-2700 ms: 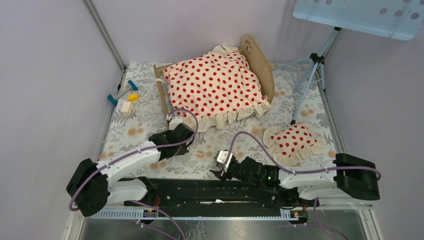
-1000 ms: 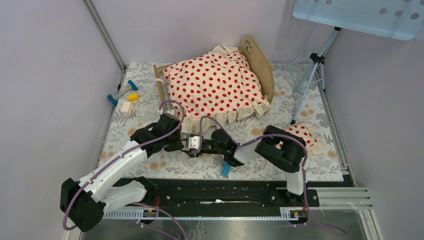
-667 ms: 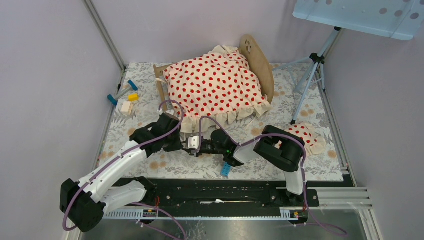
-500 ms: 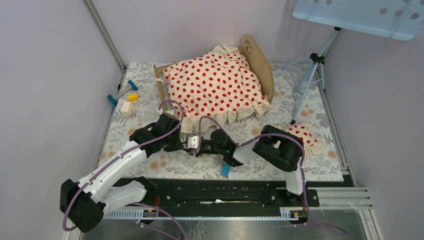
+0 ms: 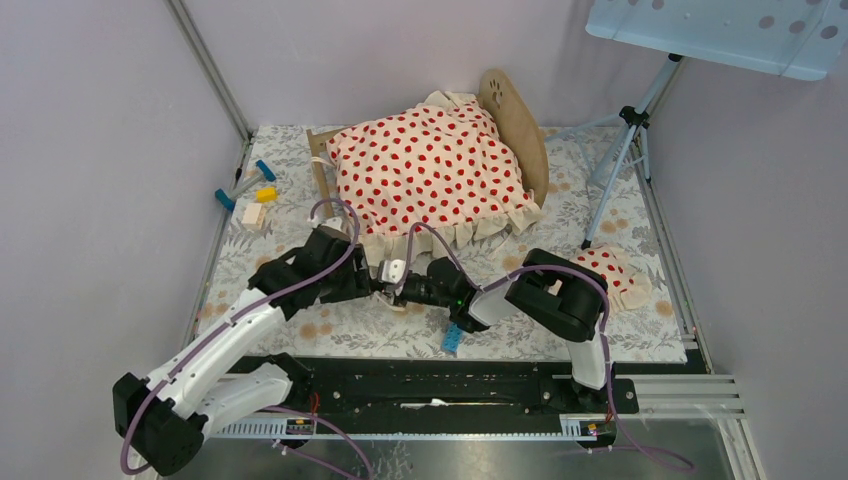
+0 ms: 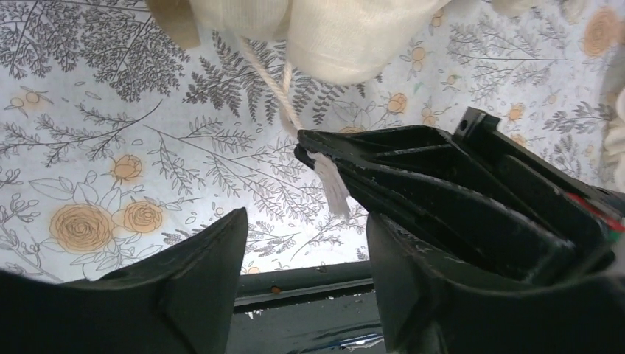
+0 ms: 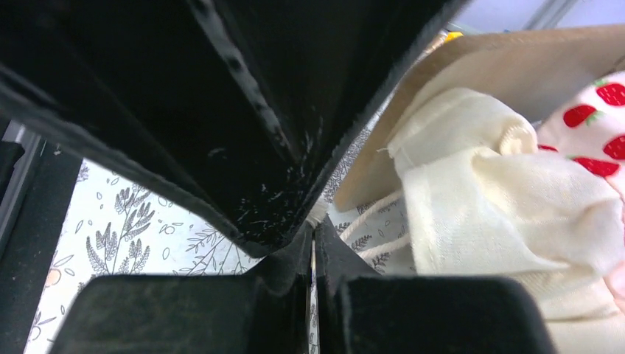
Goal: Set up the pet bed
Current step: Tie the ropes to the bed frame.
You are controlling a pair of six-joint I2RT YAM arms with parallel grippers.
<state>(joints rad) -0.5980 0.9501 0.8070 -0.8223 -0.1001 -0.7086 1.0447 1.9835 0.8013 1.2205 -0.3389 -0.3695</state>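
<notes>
Whereas a second earlier the left gripper [image 6: 304, 221] was closed and the right gripper [image 7: 312, 258] stood open, the roles are now exchanged. The left jaws stand apart and empty on either side of the frayed end of a cream cord [image 6: 328, 181]. The right jaws are shut on that cord just short of its end.

Against the earliest frame, the right arm, then folded at the near edge, now reaches toward 9 o'clock across the table [image 5: 290, 235] and hides part of the pillow [image 5: 622, 278]. The left arm has risen a little. Bed, blanket and the small pieces lie where they did.

The pet bed [image 5: 515, 125] sits at 12 o'clock on the table, its tall rounded end board toward 1 o'clock. The red-dotted blanket [image 5: 430, 170] is spread over it. Both grippers meet at the bed's 7 o'clock corner, where the cord leaves a roll of cream cloth [image 6: 346, 37].

Count:
- Bed, one.
- Blanket, one.
- Pillow, one, at 4 o'clock.
- Cord: two strands in the left wrist view, possibly two in the right wrist view.
- Small toy pieces [image 5: 266, 194], about four, at 10 o'clock, too small to count surely.
- Tripod [image 5: 620, 150], one, at 2 o'clock.
- Blue object [image 5: 452, 340], one, under the right arm.
</notes>
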